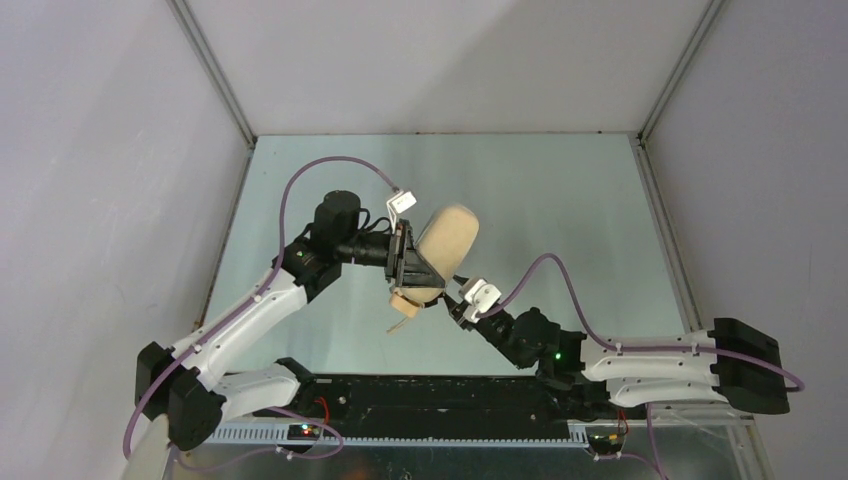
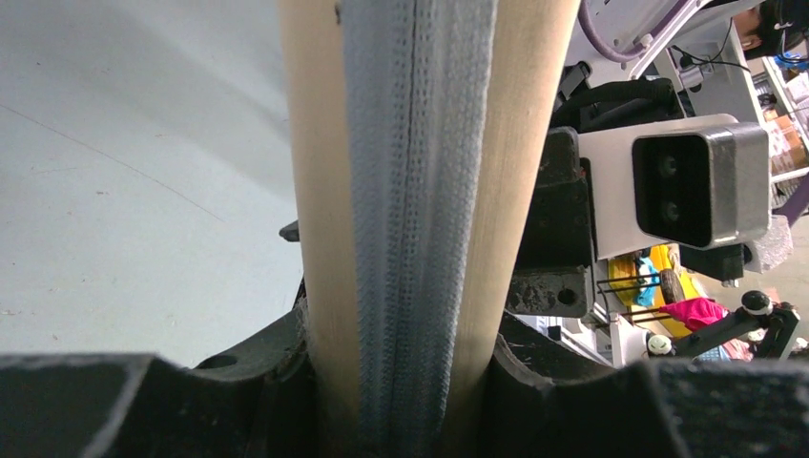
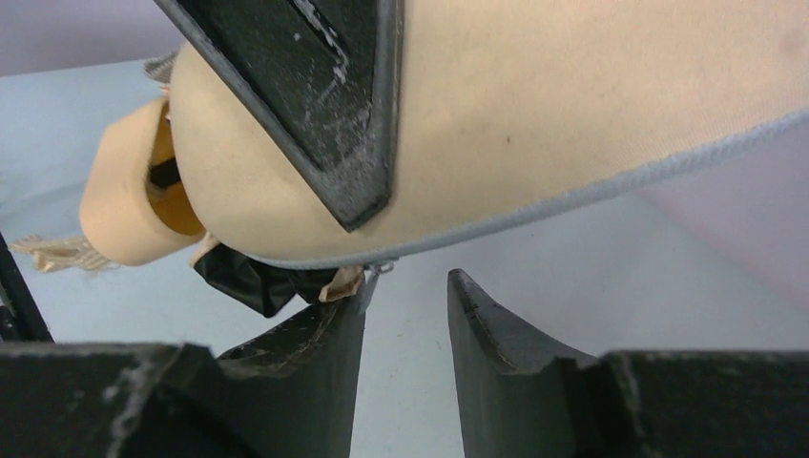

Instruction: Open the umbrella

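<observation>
The umbrella [image 1: 447, 238] is folded, wrapped in tan-beige fabric with a grey zip seam [image 2: 420, 191] running along it. It is held off the table, tilted, with its stubby beige handle [image 1: 407, 300] at the lower near end. My left gripper [image 1: 410, 262] is shut on its middle, and the fabric fills the space between the jaws in the left wrist view [image 2: 401, 334]. My right gripper [image 1: 456, 304] is open and empty just under the umbrella [image 3: 572, 95]. Its left fingertip [image 3: 348, 310] almost touches a small metal zip pull [image 3: 379, 270]. The handle [image 3: 119, 210] and some black fabric [image 3: 243, 277] show at the left.
The grey tabletop [image 1: 560, 200] lies below, enclosed by white walls with metal corner posts [image 1: 215, 70]. A frayed beige strap end [image 1: 400, 323] hangs under the handle. The right wrist's camera housing [image 2: 701, 181] is close beside the umbrella.
</observation>
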